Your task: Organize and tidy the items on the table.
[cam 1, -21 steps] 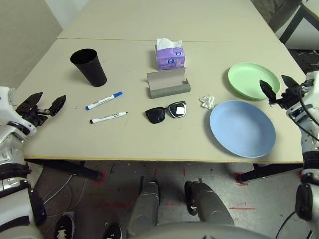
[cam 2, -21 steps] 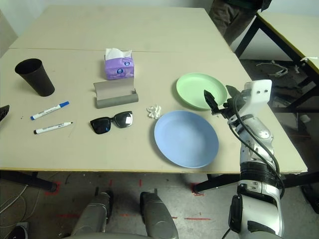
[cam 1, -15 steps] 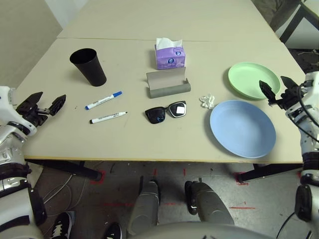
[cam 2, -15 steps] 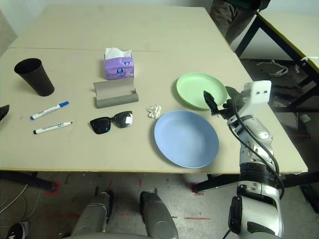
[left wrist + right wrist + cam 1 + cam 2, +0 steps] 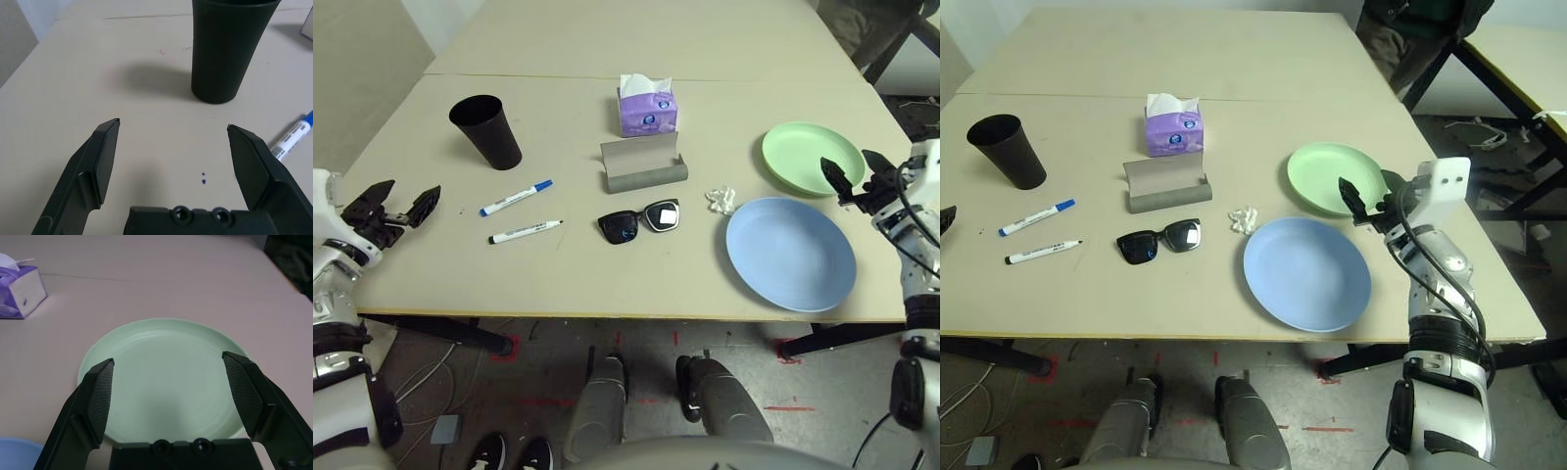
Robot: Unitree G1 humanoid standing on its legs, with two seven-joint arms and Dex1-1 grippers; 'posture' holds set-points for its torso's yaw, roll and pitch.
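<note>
On the pale table (image 5: pixel 607 274) stand a black cup (image 5: pixel 486 130), a purple tissue box (image 5: pixel 647 111) and an open grey glasses case (image 5: pixel 643 167). Black sunglasses (image 5: pixel 638 219) lie in front of the case. Two white markers, blue-capped (image 5: pixel 516 197) and black-capped (image 5: pixel 525 231), lie left of them. A crumpled tissue (image 5: pixel 720 200) sits between the case and the blue plate (image 5: pixel 790 252); the green plate (image 5: pixel 811 157) lies behind it. My left gripper (image 5: pixel 399 207) hovers open at the table's left edge, facing the cup (image 5: pixel 230 46). My right gripper (image 5: pixel 855 174) hangs open at the green plate's (image 5: pixel 161 377) right rim.
A seam (image 5: pixel 558 76) crosses the table behind the cup and tissue box, with bare tabletop beyond it. A second table (image 5: pixel 1518 59) stands to the right, with a person's dark clothing (image 5: pixel 1420 24) at the far right corner. The front edge runs just below the blue plate.
Both grippers stay open and have barely moved; the right one has edged slightly up and left toward the green plate. The items lie as before.
</note>
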